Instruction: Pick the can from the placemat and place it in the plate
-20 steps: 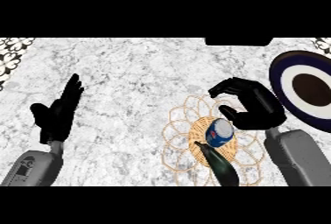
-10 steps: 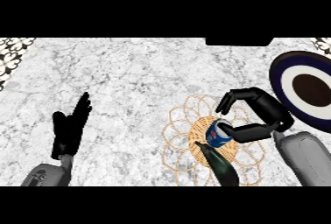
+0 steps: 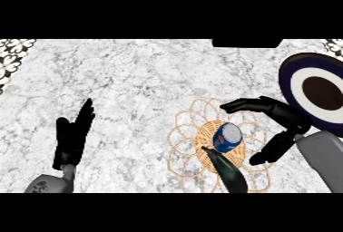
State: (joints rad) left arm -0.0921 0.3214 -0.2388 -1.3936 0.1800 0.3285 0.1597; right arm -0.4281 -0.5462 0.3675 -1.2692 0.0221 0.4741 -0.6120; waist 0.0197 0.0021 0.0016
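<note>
The can [image 3: 227,137] stands just right of centre in the frame, on the woven middle of the placemat [image 3: 203,136], a round wicker mat with a lacy border of open loops that lies on the grey marble counter [image 3: 147,81]. The can is blue with a silvery top facing the view, and it looks slightly tilted. The right hand [image 3: 293,123] comes in from the lower right and arches wide around the can's right side. Its fingers [image 3: 258,106] curve over the mat above the can and its thumb [image 3: 270,152] reaches down below and to the right of it. A strip of mat shows between the can and both fingers and thumb, so the hand brackets the can without closing on it. A dark elongated object [image 3: 226,171] lies on the lower part of the mat, running from just below the can down toward the frame's lower edge; what it is cannot be told. The plate [image 3: 301,61], navy-rimmed with a white ring and a dark centre, sits at the right edge of the frame, above and right of the right hand, apart from the mat. The left hand [image 3: 72,136] rests at the lower left with its fingers straight and pointing up the frame, holding nothing and well apart from the mat.
</note>
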